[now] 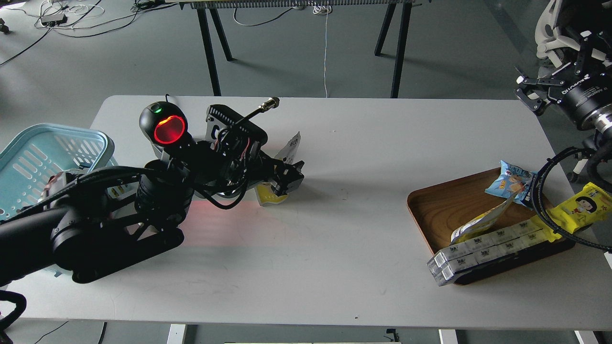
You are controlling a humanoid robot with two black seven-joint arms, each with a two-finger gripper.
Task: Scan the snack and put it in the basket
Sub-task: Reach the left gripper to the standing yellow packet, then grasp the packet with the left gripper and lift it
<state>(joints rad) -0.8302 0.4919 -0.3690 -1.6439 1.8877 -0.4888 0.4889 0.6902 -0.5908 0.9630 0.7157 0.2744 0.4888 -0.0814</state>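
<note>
My left gripper (288, 176) grips the snack (287, 157): a flat, glossy pouch, white top rising above the fingers, yellow base below them. Slotted plastic basket (33, 148) sits far left.

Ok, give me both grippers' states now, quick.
Left gripper: shut on the snack pouch, beside the red-lit scanner.
Right gripper: holding nothing, raised off the table's right edge; open.

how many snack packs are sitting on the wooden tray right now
4: a blue packet at the tray's far side, a yellow cartoon-face pack on its right, a pale pouch mid-tray, a long boxed pack along the near edge. Others may hide beneath.
</note>
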